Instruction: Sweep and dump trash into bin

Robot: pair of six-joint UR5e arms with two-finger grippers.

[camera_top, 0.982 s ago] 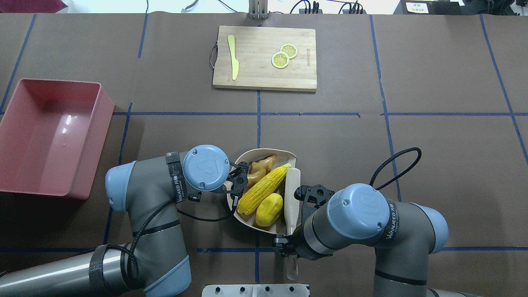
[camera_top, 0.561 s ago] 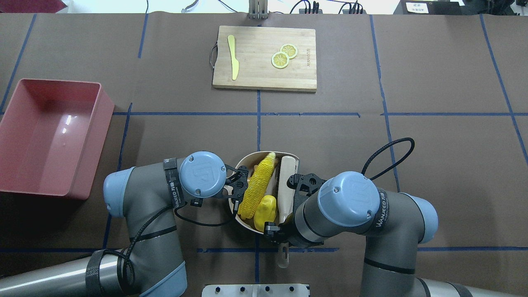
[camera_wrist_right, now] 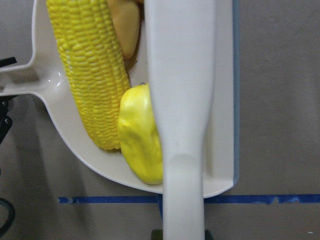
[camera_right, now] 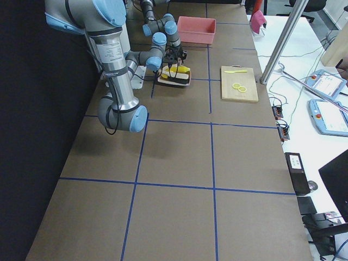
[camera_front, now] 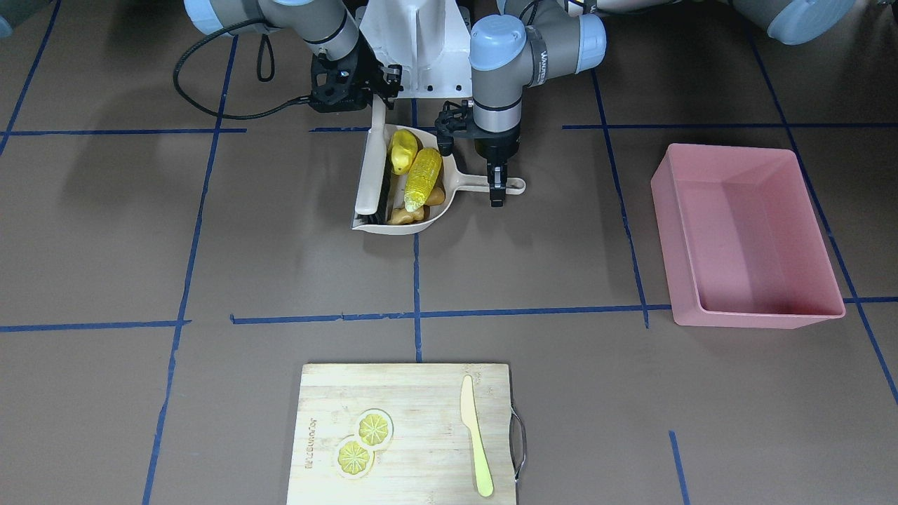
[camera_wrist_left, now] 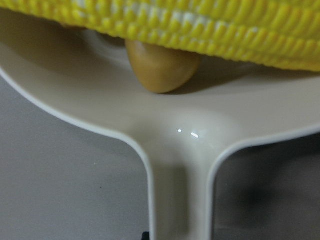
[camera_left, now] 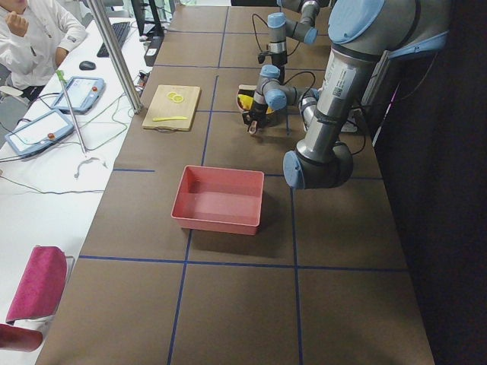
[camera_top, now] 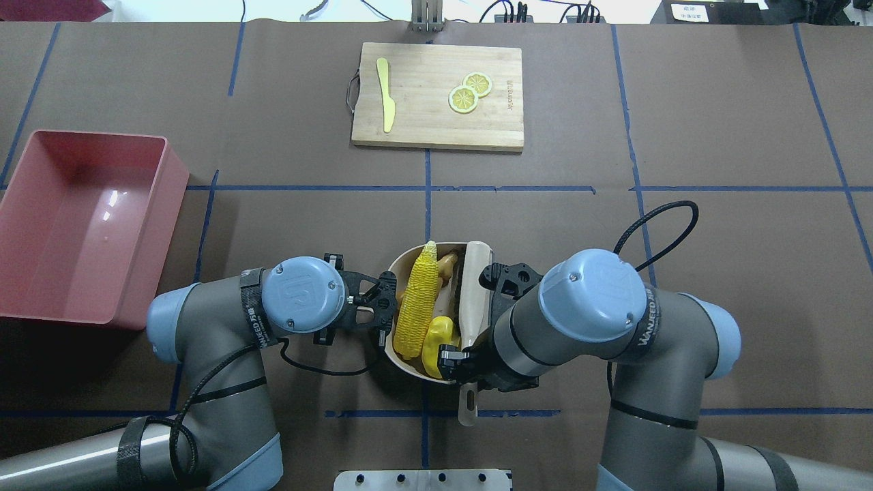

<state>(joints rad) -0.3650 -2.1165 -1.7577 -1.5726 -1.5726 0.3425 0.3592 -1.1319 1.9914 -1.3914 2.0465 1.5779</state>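
Your left pincer (camera_front: pixel 497 184) is shut narrow on the dustpan (camera_top: pixel 402 267), its fingers pinching the thin beige handle from both sides. Your right pincer (camera_top: pixel 465 372) is clamped on the handle of the brush (camera_top: pixel 472 286). In the overhead view the brush lies lengthwise along the pan's 3 o'clock edge, and its handle end sticks out past the pan toward 6 o'clock.

The pan is at the 6 o'clock side of the desk (camera_top: pixel 682 273), between your two arms, and all three pieces of trash are in it. The corn cob (camera_top: pixel 417 300) runs from 6 to 12 o'clock down the pan's middle. The potato-like piece (camera_top: pixel 436 337) lies at the cob's 5 o'clock, wedged between cob and brush. The ginger root (camera_top: pixel 447 262) is at the 12 o'clock end, partly under the cob. Your left wrist view shows one knob of it tucked beneath the kernels.

The bin (camera_top: pixel 158 225) stands well apart, toward 10 o'clock of the pan.

At 12 o'clock lies a cutting board (camera_top: pixel 436 129). It carries a pale knife (camera_top: pixel 386 95) on its 9 o'clock side and two overlapping lemon slices (camera_top: pixel 470 92) toward 2 o'clock.
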